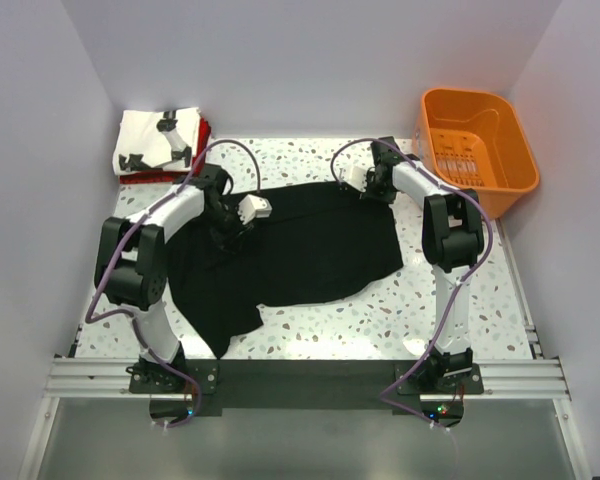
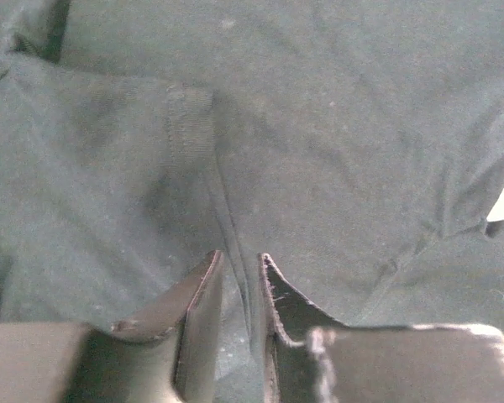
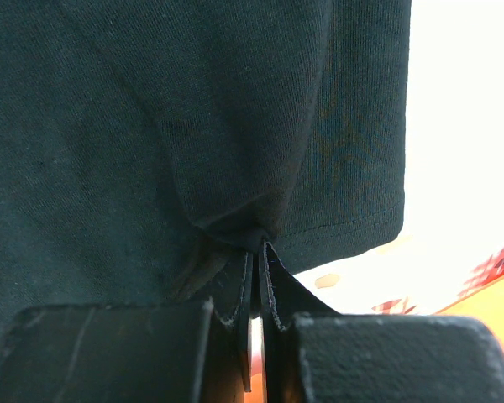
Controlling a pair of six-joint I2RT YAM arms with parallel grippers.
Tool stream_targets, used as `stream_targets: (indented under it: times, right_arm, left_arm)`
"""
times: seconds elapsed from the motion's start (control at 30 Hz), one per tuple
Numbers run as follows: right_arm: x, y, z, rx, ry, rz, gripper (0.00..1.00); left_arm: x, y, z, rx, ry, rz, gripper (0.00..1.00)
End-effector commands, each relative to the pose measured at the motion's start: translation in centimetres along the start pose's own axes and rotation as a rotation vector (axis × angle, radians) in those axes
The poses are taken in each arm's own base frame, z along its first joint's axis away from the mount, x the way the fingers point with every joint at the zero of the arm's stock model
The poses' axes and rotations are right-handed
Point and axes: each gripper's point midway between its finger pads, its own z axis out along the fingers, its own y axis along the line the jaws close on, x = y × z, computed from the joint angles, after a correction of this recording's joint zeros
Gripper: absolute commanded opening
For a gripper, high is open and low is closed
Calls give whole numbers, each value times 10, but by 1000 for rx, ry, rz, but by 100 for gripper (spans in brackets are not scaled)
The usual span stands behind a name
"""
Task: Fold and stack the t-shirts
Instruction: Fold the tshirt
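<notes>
Black shirt (image 1: 310, 250): long axis runs left-right across table (image 1: 480, 320).
My right gripper (image 3: 259, 248): clamped on its far edge.
My left gripper (image 2: 239, 260): narrow gap; grip unclear.

Left jaws slightly parted, right jaws pinched tightly shut

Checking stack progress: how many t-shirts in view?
3: black t-shirt spread on the table; white printed t-shirt folded at far-left corner; red t-shirt under it, only edges showing. More could hide in that stack.
</notes>
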Motion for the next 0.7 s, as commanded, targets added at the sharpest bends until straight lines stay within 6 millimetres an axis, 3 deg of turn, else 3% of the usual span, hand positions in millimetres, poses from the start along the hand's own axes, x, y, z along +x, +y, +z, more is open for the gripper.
stream_targets:
  times: [0.0,0.07,0.1,0.13,0.23,0.5,0.67]
  right_arm:
    - [-1,-5,-2,10,16,-10,0]
    - [-1,-6,-3,13,16,-6,0]
    - [-1,-6,-3,12,18,-4,0]
    - [-1,-6,-4,13,16,-2,0]
    - [-2,-5,-8,11,16,2,0]
    - [0,1,-12,1,18,7,0]
    - [1,1,-9,-1,22,6,0]
  left_arm:
    - [-16,14,-18,-103,-53,19,24]
    - [-12,22,-18,-150,-34,-6,25]
    - [-11,24,-18,-167,-33,-25,31]
    - [-8,26,-18,-182,-18,-29,44]
    - [7,20,-22,-187,25,9,55]
    - [57,14,-35,-169,176,39,59]
    - [70,11,-27,-153,221,30,59]
